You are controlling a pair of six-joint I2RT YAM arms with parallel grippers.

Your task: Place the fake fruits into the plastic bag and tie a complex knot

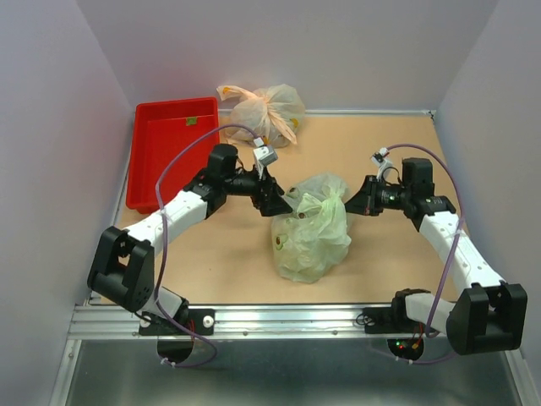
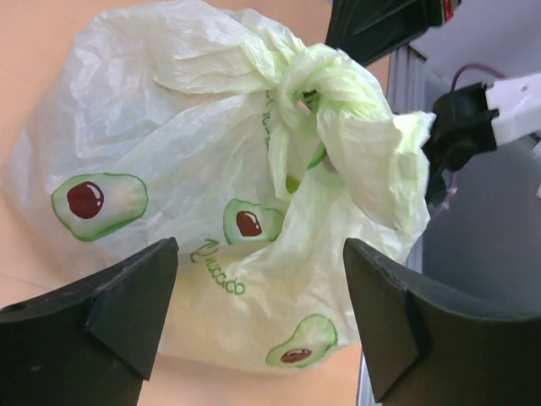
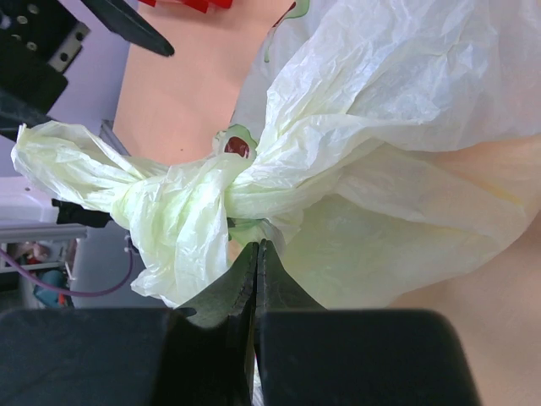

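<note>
The pale-green plastic bag (image 1: 311,230) with avocado prints lies mid-table, its handles tied in a knot (image 2: 303,91) with two tails sticking out; the knot also shows in the right wrist view (image 3: 215,182). The fake fruits are hidden inside the bag. My left gripper (image 1: 277,203) is open at the bag's upper left side, and the bag (image 2: 211,169) fills the space ahead of its spread fingers (image 2: 135,296). My right gripper (image 1: 355,201) is shut at the bag's right tail. Its tips (image 3: 256,247) rest against the plastic just under the knot, with no plastic seen between them.
A red tray (image 1: 173,152) stands at the back left. An orange-peach knotted bag (image 1: 264,110) lies at the back beside it. Walls enclose the table on three sides. The metal rail (image 1: 279,320) runs along the near edge.
</note>
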